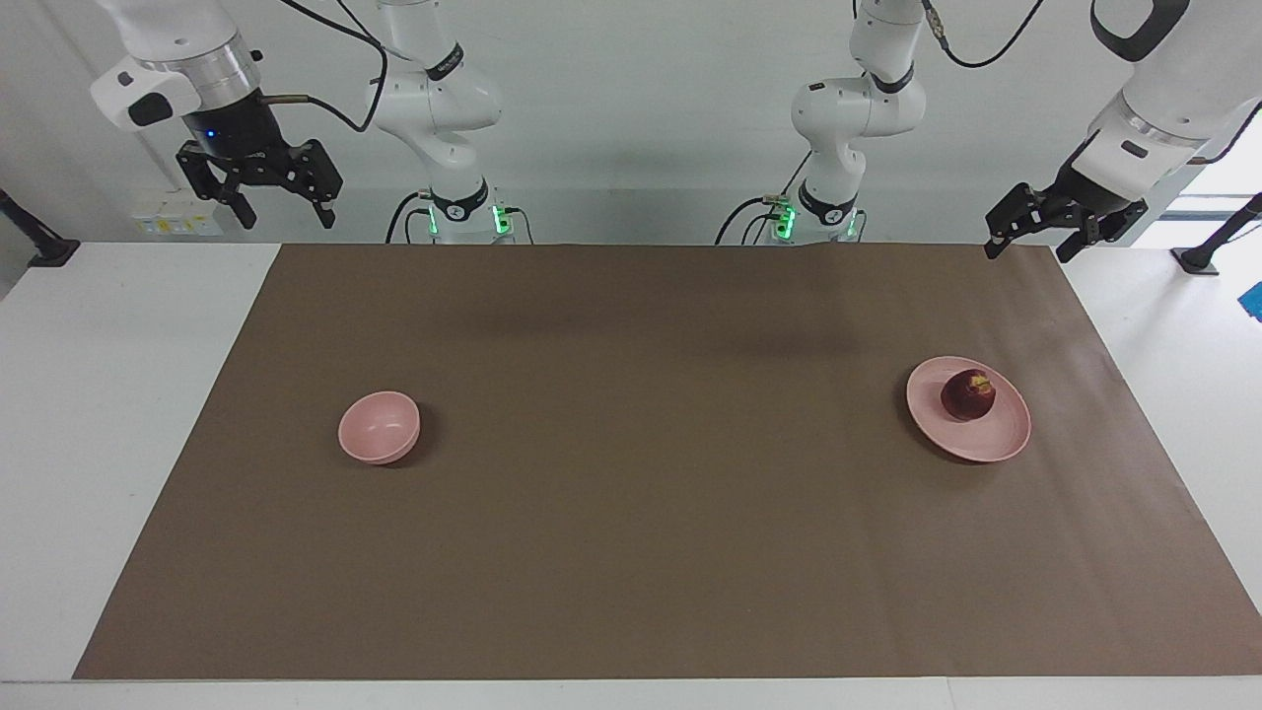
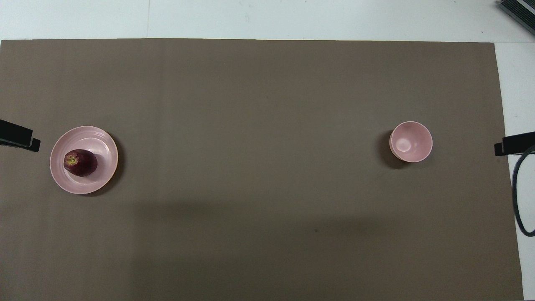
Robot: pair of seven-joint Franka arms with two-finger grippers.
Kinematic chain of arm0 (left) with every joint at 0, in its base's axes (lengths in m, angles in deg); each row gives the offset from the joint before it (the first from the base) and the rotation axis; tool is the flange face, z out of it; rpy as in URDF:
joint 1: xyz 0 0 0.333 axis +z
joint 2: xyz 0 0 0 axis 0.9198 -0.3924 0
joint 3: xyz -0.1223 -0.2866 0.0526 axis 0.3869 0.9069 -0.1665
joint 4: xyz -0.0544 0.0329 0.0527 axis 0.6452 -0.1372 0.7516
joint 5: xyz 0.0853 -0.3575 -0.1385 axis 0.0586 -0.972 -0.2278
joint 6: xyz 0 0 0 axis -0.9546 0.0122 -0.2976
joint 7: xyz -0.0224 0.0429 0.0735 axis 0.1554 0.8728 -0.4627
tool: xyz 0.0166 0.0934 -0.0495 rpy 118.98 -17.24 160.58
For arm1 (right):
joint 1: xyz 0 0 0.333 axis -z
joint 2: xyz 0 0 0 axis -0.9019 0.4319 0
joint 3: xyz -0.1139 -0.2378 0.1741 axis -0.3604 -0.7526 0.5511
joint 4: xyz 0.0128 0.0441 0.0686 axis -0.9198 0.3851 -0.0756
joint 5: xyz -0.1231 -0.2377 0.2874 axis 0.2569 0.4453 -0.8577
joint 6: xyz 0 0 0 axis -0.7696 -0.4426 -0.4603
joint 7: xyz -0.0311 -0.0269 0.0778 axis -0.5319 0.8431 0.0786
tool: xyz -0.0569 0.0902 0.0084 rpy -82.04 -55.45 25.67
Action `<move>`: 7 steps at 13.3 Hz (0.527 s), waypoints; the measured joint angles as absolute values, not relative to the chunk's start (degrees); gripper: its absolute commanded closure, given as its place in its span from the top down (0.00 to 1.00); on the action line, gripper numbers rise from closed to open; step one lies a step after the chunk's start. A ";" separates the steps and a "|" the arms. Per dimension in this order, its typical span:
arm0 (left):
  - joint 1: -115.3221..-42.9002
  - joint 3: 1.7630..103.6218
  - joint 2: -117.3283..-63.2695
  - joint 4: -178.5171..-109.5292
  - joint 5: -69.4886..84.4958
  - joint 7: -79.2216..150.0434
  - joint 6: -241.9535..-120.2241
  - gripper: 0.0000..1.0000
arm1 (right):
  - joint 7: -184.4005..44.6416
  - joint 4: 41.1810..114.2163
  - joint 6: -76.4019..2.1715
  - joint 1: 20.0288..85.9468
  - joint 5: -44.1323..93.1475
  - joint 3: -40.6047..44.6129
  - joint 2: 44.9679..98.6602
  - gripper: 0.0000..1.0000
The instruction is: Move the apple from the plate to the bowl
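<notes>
The dark red apple (image 1: 968,394) (image 2: 80,163) lies on the flat pink plate (image 1: 986,441) (image 2: 105,144) toward the left arm's end of the table. The small deep pink bowl (image 1: 380,426) (image 2: 411,141) stands with nothing in it toward the right arm's end. My left gripper (image 1: 1030,247) hangs open and holds nothing, raised over the mat at the left arm's end; only its tip (image 2: 19,138) shows in the overhead view. My right gripper (image 1: 284,215) hangs open and holds nothing, high over the table edge at the right arm's end, its tip (image 2: 514,144) at the overhead view's edge.
A brown mat (image 1: 631,552) covers most of the white table (image 1: 118,414). Black stands (image 1: 44,248) (image 1: 1208,254) sit at both ends of the table. A black cable (image 2: 516,196) loops by the right gripper. A dark device (image 2: 518,10) lies at a table corner at the right arm's end.
</notes>
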State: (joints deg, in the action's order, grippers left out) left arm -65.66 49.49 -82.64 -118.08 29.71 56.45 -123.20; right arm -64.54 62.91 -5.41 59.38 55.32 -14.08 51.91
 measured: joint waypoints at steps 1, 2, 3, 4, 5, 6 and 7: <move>-65.66 49.49 -82.63 -118.08 29.71 56.45 -123.09 1.00 | -64.54 62.91 -5.40 59.40 55.32 -14.10 51.91 1.00; -65.66 49.49 -82.61 -118.09 29.71 56.45 -122.89 1.00 | -64.54 62.91 -5.37 59.42 55.32 -14.11 51.91 1.00; -65.66 49.49 -82.59 -118.12 29.71 56.45 -122.78 1.00 | -64.54 62.91 -5.37 59.42 55.32 -14.12 51.91 1.00; -65.66 49.51 -82.59 -118.13 29.71 56.46 -122.72 1.00 | -64.54 62.91 -5.37 59.43 55.32 -14.12 51.91 1.00; -65.66 49.55 -82.58 -118.14 29.71 56.46 -122.67 1.00 | -64.54 62.91 -5.37 59.44 55.32 -14.12 51.91 1.00; -65.66 49.58 -82.58 -118.15 29.71 56.44 -122.63 1.00 | -64.54 62.91 -5.37 59.46 55.32 -14.12 51.91 1.00; -65.66 49.60 -82.58 -118.16 29.71 56.43 -122.61 1.00 | -64.54 62.91 -5.37 59.48 55.32 -14.12 51.91 1.00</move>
State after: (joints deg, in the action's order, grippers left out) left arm -65.66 49.60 -82.58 -118.16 29.71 56.43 -122.61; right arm -64.54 62.91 -5.37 59.48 55.32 -14.12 51.91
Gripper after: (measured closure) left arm 0.000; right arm 0.000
